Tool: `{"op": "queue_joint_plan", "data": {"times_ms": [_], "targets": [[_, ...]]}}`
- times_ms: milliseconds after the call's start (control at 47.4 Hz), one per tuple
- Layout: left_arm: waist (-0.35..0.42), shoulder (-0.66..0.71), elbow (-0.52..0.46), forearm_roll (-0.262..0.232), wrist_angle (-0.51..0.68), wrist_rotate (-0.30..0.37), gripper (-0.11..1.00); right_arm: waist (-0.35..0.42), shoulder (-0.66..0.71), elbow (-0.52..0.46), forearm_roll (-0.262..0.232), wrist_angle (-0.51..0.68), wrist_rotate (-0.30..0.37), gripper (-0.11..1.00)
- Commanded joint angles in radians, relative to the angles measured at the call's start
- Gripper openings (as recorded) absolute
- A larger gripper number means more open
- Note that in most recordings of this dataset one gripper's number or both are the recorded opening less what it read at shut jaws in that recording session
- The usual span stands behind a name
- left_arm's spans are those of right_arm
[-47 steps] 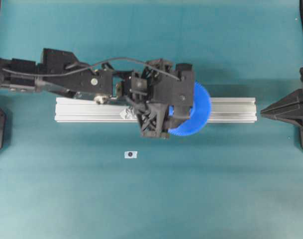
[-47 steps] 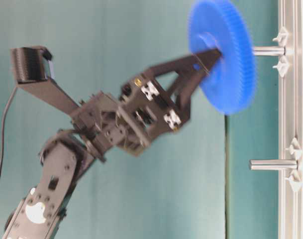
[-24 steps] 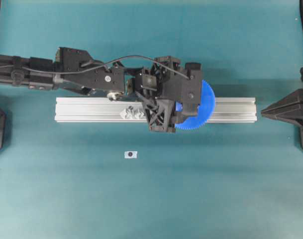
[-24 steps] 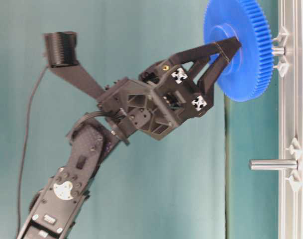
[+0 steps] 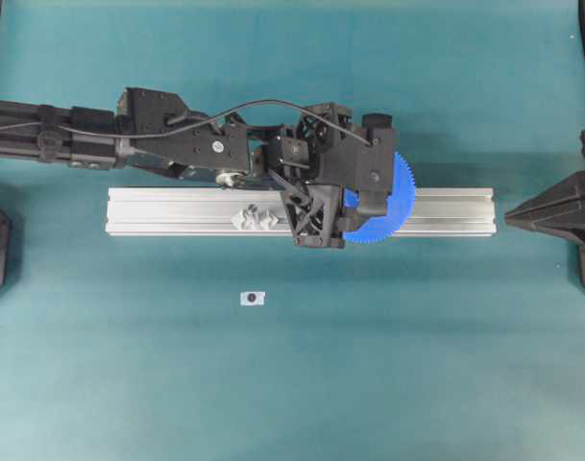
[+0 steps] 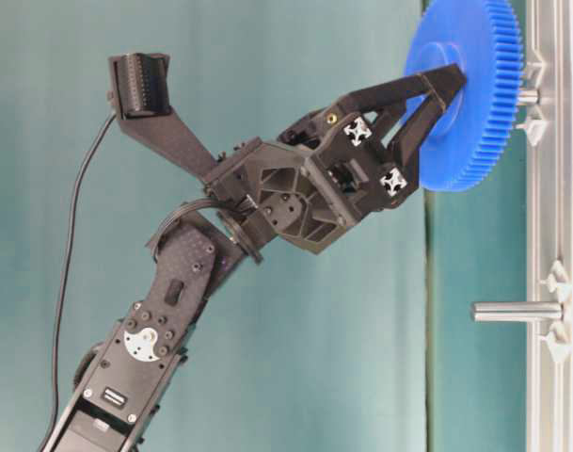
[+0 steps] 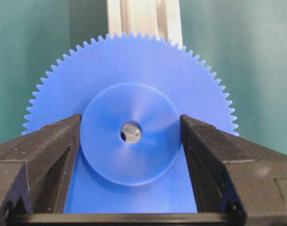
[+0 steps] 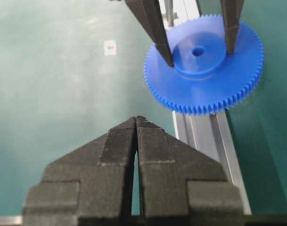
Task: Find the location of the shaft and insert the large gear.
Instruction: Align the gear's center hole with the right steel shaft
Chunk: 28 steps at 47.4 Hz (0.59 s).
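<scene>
You are in the insertion step: your left gripper (image 7: 131, 136) grips the gear (image 7: 129, 136) by its raised hub, one finger (image 7: 44, 155) on each side, and the gear sits over the rail (image 5: 177, 211) with its bore lined up on the shaft (image 6: 527, 96). In the wrist view a grey metal end shows inside the centre hole, so the shaft tip looks to be at or just in the bore. From table level only a short stub of that shaft shows between the gear and the rail; the gear is not yet seated. The second shaft (image 6: 517, 311) stands bare further along. Your right gripper (image 8: 135, 141) is pressed shut and empty, parked well off the rail's end. Next, push the gear straight along the shaft's axis without tilting it, until the face nears the rail, and only then spread the fingers. Any skew would likely bind the bore on the pin.
</scene>
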Motion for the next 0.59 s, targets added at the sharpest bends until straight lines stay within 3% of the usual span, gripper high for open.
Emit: {"op": "queue_joint_plan", "data": {"times_ms": [0,570], "targets": [[0.017,-0.018,-0.02,0.003,-0.005,0.002,0.72,-0.003,0.008,-0.011,-0.002,-0.009,0.006,0.03],[0.038,-0.003,-0.02,0.002,0.0,-0.005,0.72,-0.003,0.008,-0.008,-0.002,-0.012,0.008,0.03]]}}
